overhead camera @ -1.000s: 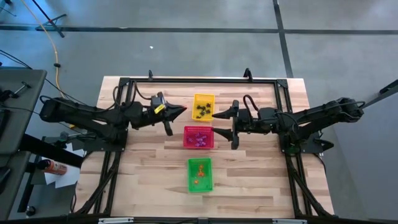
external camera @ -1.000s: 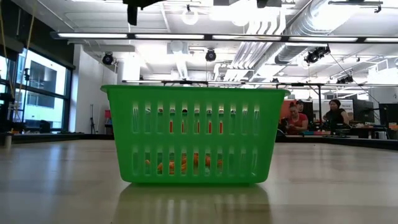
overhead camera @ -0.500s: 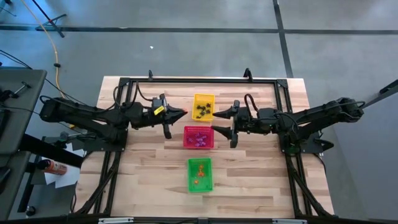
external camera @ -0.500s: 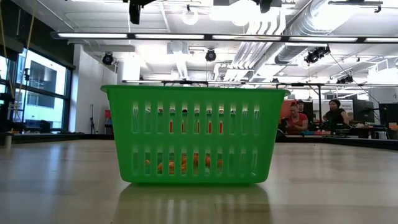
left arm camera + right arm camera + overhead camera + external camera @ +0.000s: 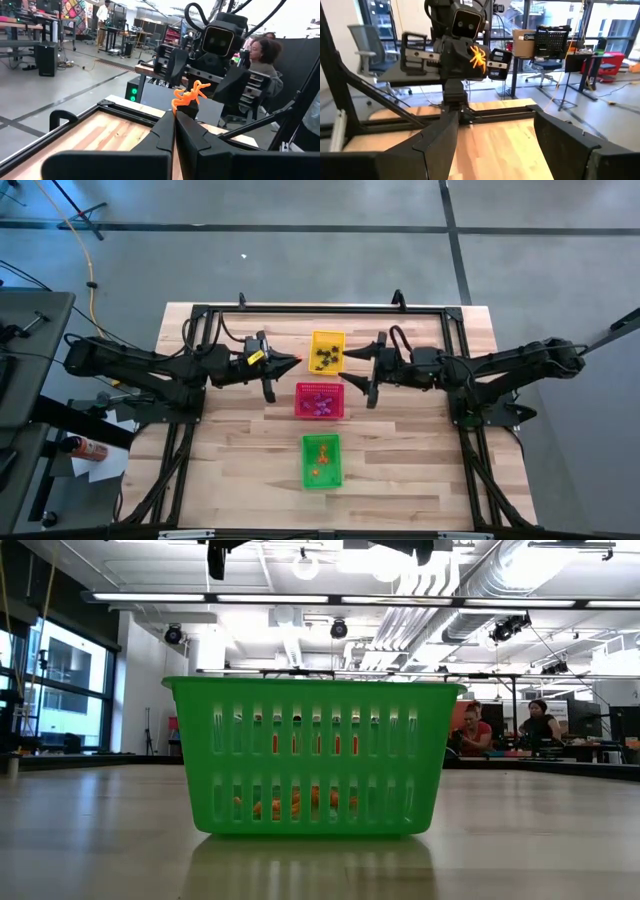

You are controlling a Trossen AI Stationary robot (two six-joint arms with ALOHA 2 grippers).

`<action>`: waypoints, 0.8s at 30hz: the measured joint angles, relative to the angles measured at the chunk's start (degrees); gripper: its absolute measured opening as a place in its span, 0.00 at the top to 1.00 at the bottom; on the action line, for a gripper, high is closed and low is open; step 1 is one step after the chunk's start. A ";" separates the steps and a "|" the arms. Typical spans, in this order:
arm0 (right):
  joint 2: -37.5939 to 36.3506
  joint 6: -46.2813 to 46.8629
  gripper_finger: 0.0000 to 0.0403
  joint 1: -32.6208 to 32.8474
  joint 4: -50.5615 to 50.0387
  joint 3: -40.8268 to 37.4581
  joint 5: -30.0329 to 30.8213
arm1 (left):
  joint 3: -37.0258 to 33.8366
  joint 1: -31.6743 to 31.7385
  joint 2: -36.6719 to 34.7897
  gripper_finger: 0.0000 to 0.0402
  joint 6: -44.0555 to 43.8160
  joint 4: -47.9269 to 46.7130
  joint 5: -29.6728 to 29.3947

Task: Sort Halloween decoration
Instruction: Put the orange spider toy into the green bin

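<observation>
Baskets: three in a row down the table's middle, yellow farthest, red in the middle, green nearest the low camera.
Trinkets: black ones lie in the yellow basket, purple-pink ones in the red, orange ones in the green; each pile is too small and tangled to count. None shows loose on the table.
Held piece: one orange spider, pinched at the tips of the left gripper, whose fingers are pressed together on it.
Left gripper, place: raised above the table just beside the yellow and red baskets, on their left.
Right gripper: empty, fingers spread wide, hovering on the other side of the same two baskets, facing the left one.
Arms: two; grippers: two.
Risk, wrong basket: the spider hangs nearest the yellow and red baskets, while its colour belongs in the green one, well apart; letting go here would mix the sort.
Risk, slip: the hold looks to be on thin legs only, so a quick swing could shake it loose onto the wood.
Risk, collision: the grippers face each other closely across the baskets; a careless crossing move might clip one.
</observation>
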 joint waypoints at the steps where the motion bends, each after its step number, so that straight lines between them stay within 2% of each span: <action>1: 0.00 -0.89 0.36 -0.24 -0.07 0.00 -0.02 | 0.00 0.00 0.00 1.00 -0.18 0.00 -0.02; 6: 0.00 -3.40 0.36 -0.72 -1.30 0.01 -1.30 | 0.00 0.00 0.00 1.00 -0.18 -0.18 -0.03; 17: 0.02 0.90 0.36 -0.70 -5.18 0.00 -3.72 | -0.02 0.07 0.00 1.00 6.64 -0.37 0.05; 24: 0.02 -0.87 0.36 -0.70 -5.18 0.00 -4.80 | -0.02 0.04 0.00 1.00 6.75 -0.42 2.24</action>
